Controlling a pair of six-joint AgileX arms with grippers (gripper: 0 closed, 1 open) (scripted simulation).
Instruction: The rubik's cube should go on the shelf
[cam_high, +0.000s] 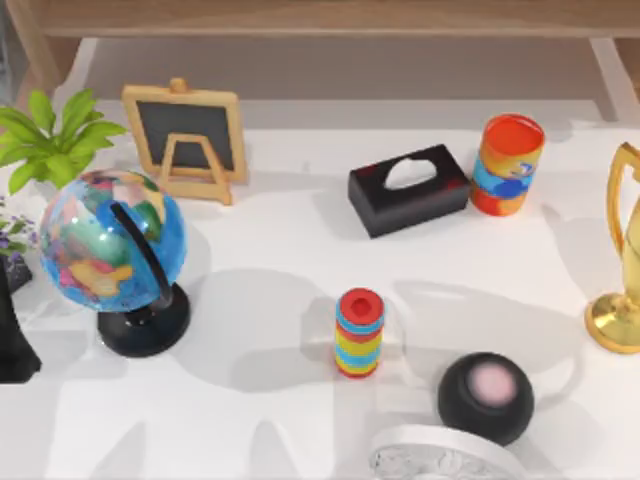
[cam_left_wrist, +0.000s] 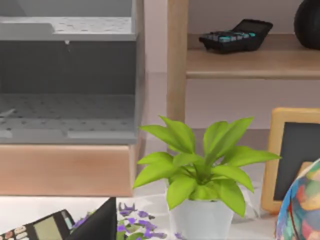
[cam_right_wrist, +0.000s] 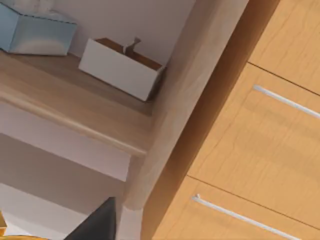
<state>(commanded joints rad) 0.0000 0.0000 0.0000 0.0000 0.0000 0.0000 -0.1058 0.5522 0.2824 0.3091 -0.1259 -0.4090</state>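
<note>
From above, the long light-brown wooden plank shelf (cam_high: 330, 18) runs along the table's far edge behind a black tissue box (cam_high: 409, 188) and a striped multicoloured cylinder (cam_high: 359, 333); where the rubik's cube is, I cannot tell. The left wrist view shows a shelf board carrying a black calculator (cam_left_wrist: 236, 35), the right wrist view another with a white box (cam_right_wrist: 120, 69). Whether either gripper is open cannot be told, so I judge placement unconfirmed.

Matte black wedge-shaped end effector (cam_left_wrist: 97, 222) fingertip

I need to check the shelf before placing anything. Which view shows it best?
The left wrist view: the shelf shows its board, upright and a calculator. The right wrist view shows a board corner; the top view its front edge.
</note>
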